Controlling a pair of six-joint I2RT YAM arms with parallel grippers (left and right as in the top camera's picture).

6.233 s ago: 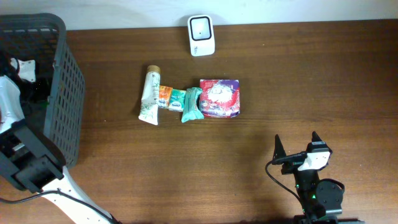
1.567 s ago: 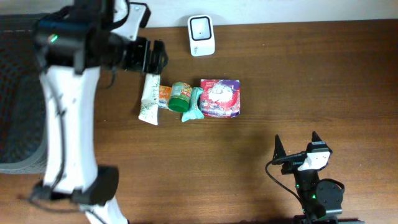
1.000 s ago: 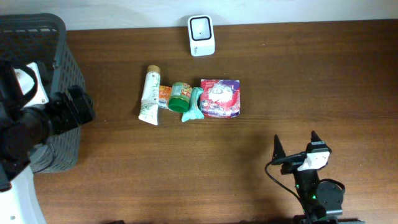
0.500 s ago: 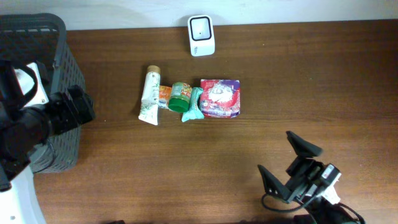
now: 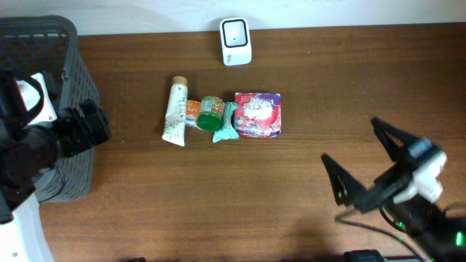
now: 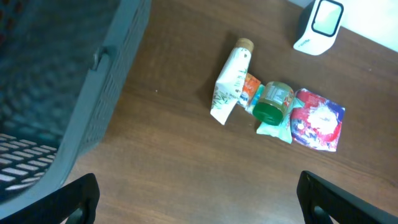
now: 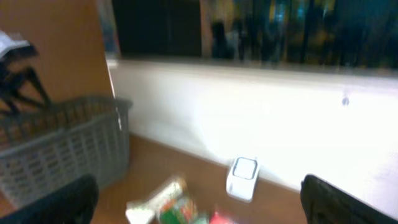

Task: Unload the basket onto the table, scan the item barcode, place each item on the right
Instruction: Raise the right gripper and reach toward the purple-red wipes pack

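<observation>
Two arms, nothing held. The left gripper [image 5: 98,125] hangs at the left edge of the table [image 5: 218,196], just beside the grey basket [image 5: 73,80] that stands on that edge. Its jaws are spread wide; in the left wrist view the two fingertips sit in the bottom corners with bare wood between them.

The right gripper [image 5: 351,145] is over the near right corner, fingers far apart and empty, pointing toward the middle of the table. The right wrist view is blurred. It looks across the table at the wall, with the basket on the left and the scanner [image 5: 236,41] low in the middle.

The scanner is white, at the far edge of the table near its middle, apart from everything else.

The items lie in a short row left of centre, closer to the far edge than the near one and well apart from both grippers:
- A white tube [image 5: 175,111] with a tan cap is at the left end, cap toward the far edge.
- An orange sachet [image 5: 191,110] touches the tube.
- A green-lidded jar [image 5: 212,113] is next, against the sachet.
- A teal packet [image 5: 226,127] is partly under the jar.
- A red and purple pouch [image 5: 257,115] is at the right end, touching the teal packet.

No barcode is readable in any view.
</observation>
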